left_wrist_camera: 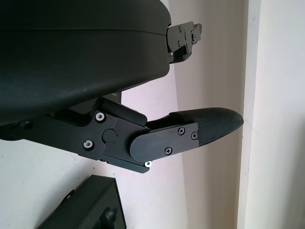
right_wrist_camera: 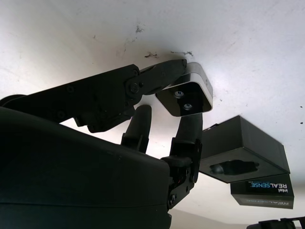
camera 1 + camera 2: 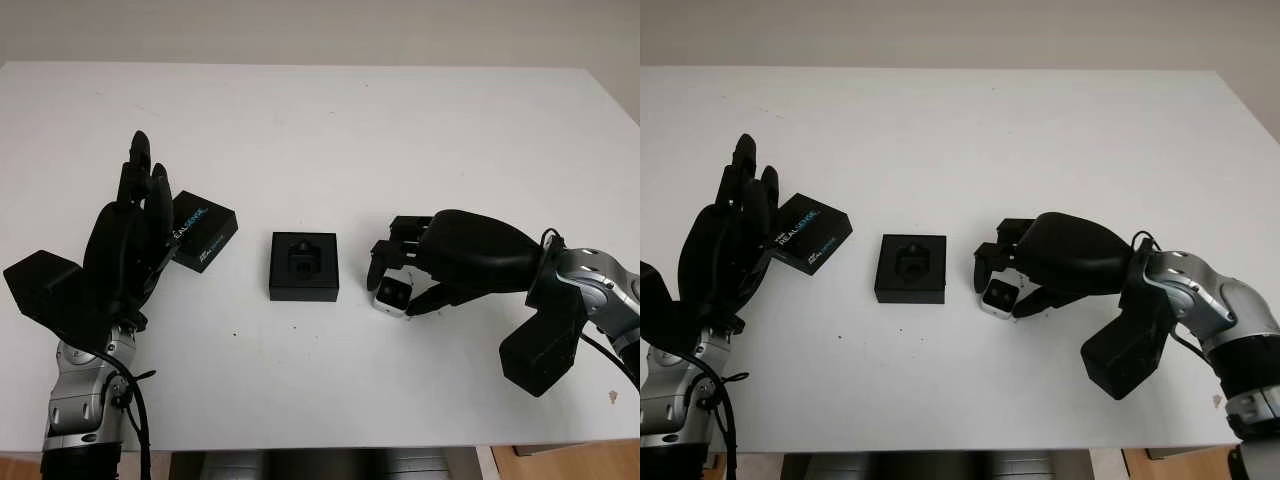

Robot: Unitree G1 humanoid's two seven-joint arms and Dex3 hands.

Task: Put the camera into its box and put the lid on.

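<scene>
Currently the right hand (image 3: 400,285) is closed around the camera (image 3: 391,293): in the right wrist view, one finger (image 2: 164,72) presses one end of the silver-edged body (image 2: 187,97) and one further finger comes up against its opposite side, while another stops short of it. The lens face points out of the grip, toward the wrist camera. Whether the camera is lifted clear of the table (image 3: 330,120) or touching it cannot be told.

From the fingertips, the box (image 3: 304,266) lies to the robot's left, near but not touching, with a strip of bare table between. It sits open, its moulded recess facing upward. The right hand is nearer to the box than the left hand.

The camera is a squarish block. Its sides appear tilted relative to the straight edges of the box, so the coming placement probably requires a sideways carry to the left together with a wrist turn to bring them in line with the recess. The recess shape is too small to read exactly.

Further left, beyond the box, the lid (image 3: 203,232) lies flat, printed side up, rotated against the box edges. The left hand (image 3: 135,235) is open and raised just beside the lid, and is the nearer hand for the later lid step.
</scene>
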